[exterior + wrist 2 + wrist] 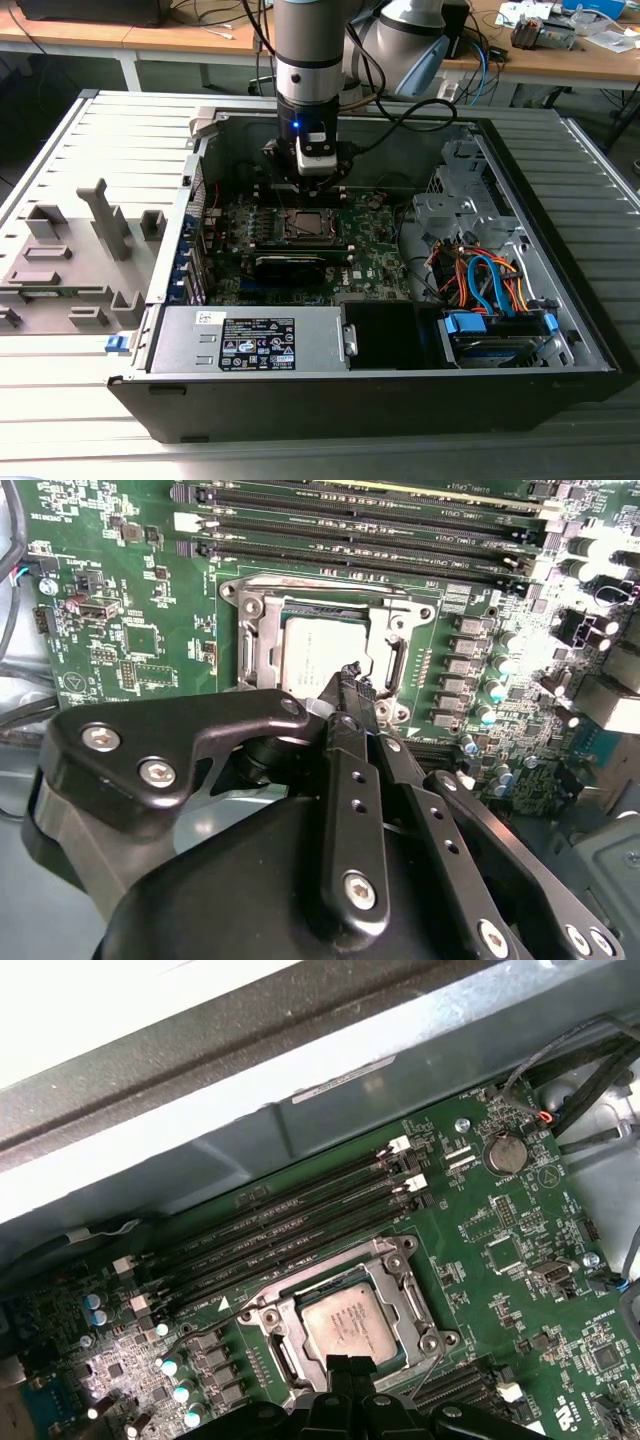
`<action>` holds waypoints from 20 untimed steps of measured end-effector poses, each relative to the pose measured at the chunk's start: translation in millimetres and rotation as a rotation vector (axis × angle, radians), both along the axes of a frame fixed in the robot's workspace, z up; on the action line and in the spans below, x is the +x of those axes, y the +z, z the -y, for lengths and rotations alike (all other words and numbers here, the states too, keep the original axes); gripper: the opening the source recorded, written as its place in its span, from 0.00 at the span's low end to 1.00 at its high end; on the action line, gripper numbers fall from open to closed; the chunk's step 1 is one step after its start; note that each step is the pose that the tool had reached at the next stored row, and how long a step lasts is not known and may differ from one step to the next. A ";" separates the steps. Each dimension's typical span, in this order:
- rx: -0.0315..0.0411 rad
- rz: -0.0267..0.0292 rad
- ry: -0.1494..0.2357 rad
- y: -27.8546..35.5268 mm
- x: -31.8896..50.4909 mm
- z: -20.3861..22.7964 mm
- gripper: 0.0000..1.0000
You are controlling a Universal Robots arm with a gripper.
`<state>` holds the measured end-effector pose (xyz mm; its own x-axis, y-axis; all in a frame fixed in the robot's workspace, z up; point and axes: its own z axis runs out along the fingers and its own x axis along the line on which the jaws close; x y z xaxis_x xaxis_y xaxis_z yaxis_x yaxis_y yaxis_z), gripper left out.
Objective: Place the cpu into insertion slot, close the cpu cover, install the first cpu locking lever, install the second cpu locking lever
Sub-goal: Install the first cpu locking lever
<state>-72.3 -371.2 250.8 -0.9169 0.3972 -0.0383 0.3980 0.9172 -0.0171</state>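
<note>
Hovering low inside an open computer case [400, 390], the robot arm's gripper [350, 672] has its two black fingers pressed together at the tips, with nothing visible between them. The tips sit just over the near edge of the cpu [348, 1322], which lies flat and face up in the insertion slot [240, 592] on the green motherboard [500, 1250]. The cpu cover [258, 640] appears to lie down around the chip as a grey metal frame. A thin wire lever [432, 1360] runs beside the socket; whether it is latched cannot be told.

Risk, as a judgement: the fingertips are very close to the chip, so a small downward or sideways slip could scrape its metal face or shove it askew in the socket. The springy lever could also slide off the narrow tips.

The chip is square, so it has no long axis. Its edges line up with the socket frame, one pair running parallel to the long black memory slots [300, 1230].
</note>
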 end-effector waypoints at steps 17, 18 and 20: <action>0.0000 0.0000 0.034 0.0 0.0 0.0 0.11; 0.0000 0.0000 0.035 0.0 0.0 0.0 0.11; 0.0000 0.0000 0.038 0.0 0.0 0.0 0.11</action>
